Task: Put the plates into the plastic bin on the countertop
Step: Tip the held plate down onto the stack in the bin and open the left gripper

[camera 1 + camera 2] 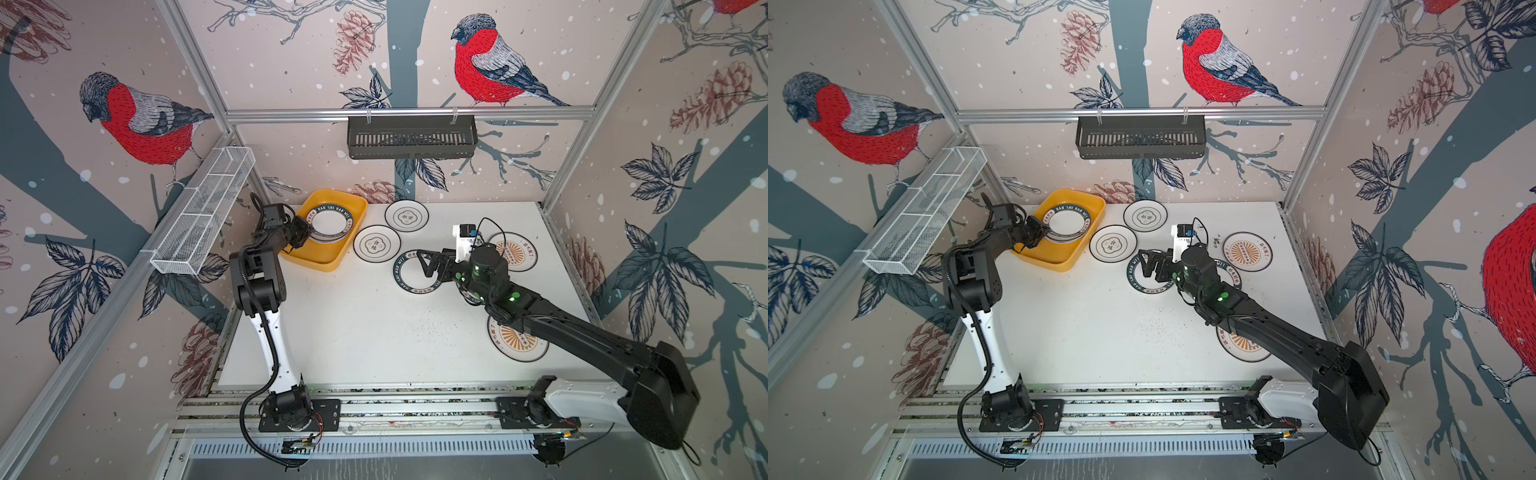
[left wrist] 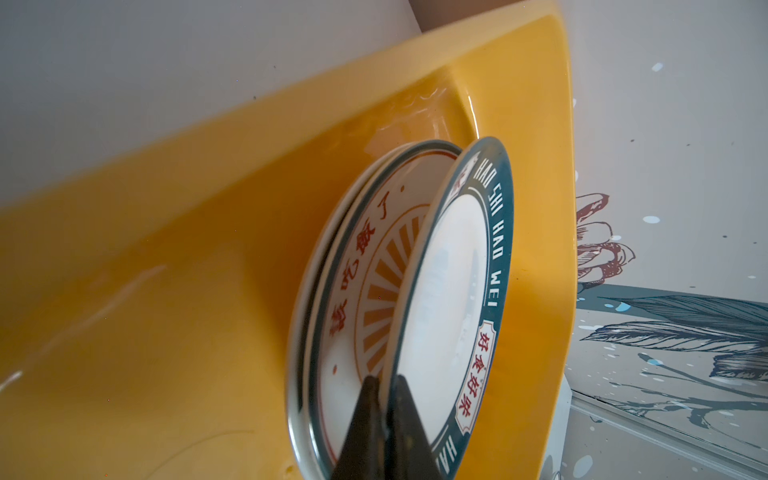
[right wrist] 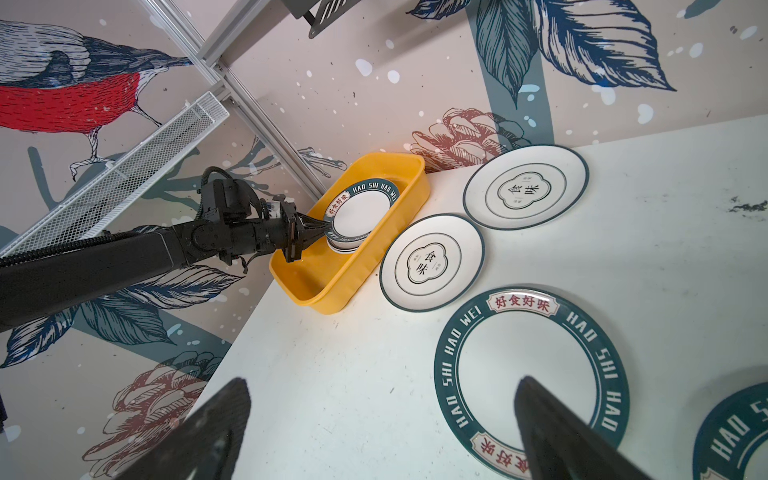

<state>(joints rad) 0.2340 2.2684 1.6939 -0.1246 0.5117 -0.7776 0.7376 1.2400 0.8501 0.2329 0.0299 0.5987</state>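
Left gripper (image 2: 385, 382), extended into the plastic bin (image 2: 166, 249), pinches the rim of a green-rimmed plate (image 2: 449, 291) tilted over the sunburst plate (image 2: 374, 266) under it. Right gripper (image 3: 382, 380), spread wide, hovers over a second green-rimmed plate (image 3: 498, 353) on the countertop (image 3: 332, 365).

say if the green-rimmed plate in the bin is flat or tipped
Tipped: the green-rimmed plate leans off the sunburst plate below, edge in the left gripper.
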